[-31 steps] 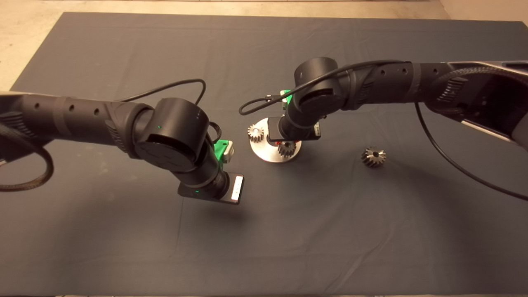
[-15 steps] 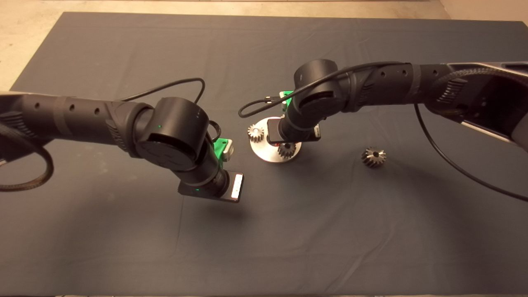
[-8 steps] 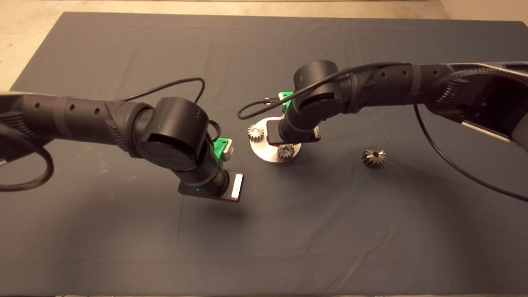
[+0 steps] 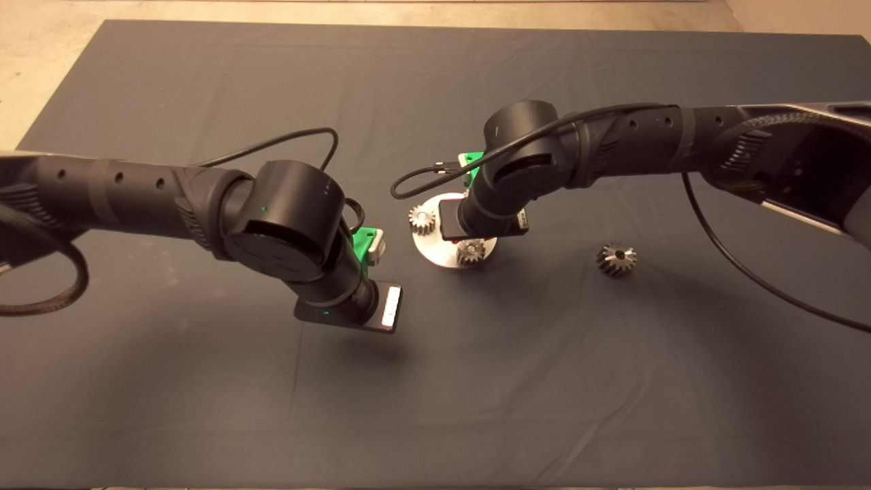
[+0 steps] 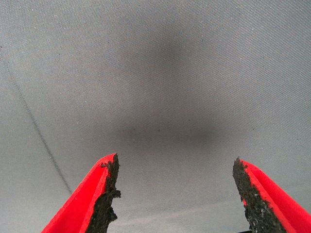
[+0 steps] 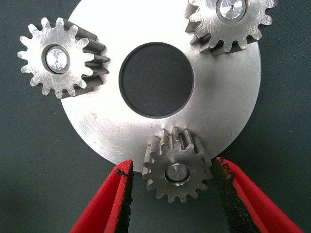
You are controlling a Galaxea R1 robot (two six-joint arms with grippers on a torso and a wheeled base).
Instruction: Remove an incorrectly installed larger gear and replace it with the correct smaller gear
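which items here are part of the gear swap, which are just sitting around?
In the job:
- smaller gear, seated on a pin of the round steel plate, between the open right pincer pads
- larger gear, lying alone on the mat

Lying about:
- two other small gears on the plate
- left pincer, open over bare mat

No text, label, brand, number or sign can be read anywhere: none on the round silver steel plate (image 6: 214, 104), its small grey steel gears, or the black arms.
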